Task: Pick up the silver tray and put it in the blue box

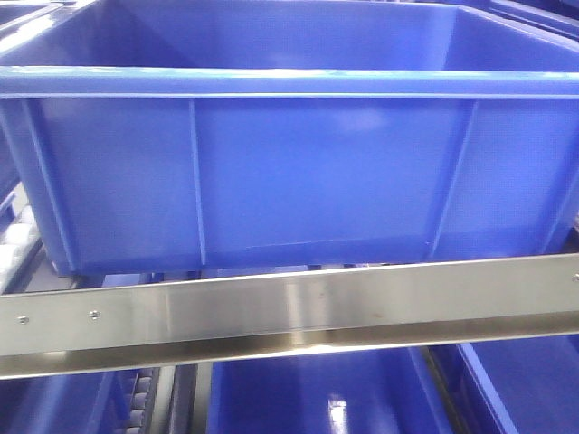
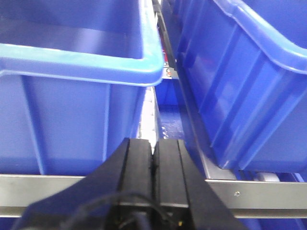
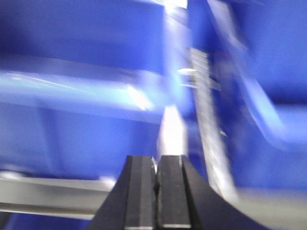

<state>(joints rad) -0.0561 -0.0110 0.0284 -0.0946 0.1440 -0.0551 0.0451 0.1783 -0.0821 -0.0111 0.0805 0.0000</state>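
Your box (image 1: pixel 289 172) fills the front view, parked on a steel rail (image 1: pixel 289 312) so its open top faces the arms, but the tray shows in no view, so I cannot tell where it is. Only the wrist views show the claws: left gripper (image 2: pixel 153 158) and right gripper (image 3: pixel 155 172) both pressed closed, empty; the right view is blurred.
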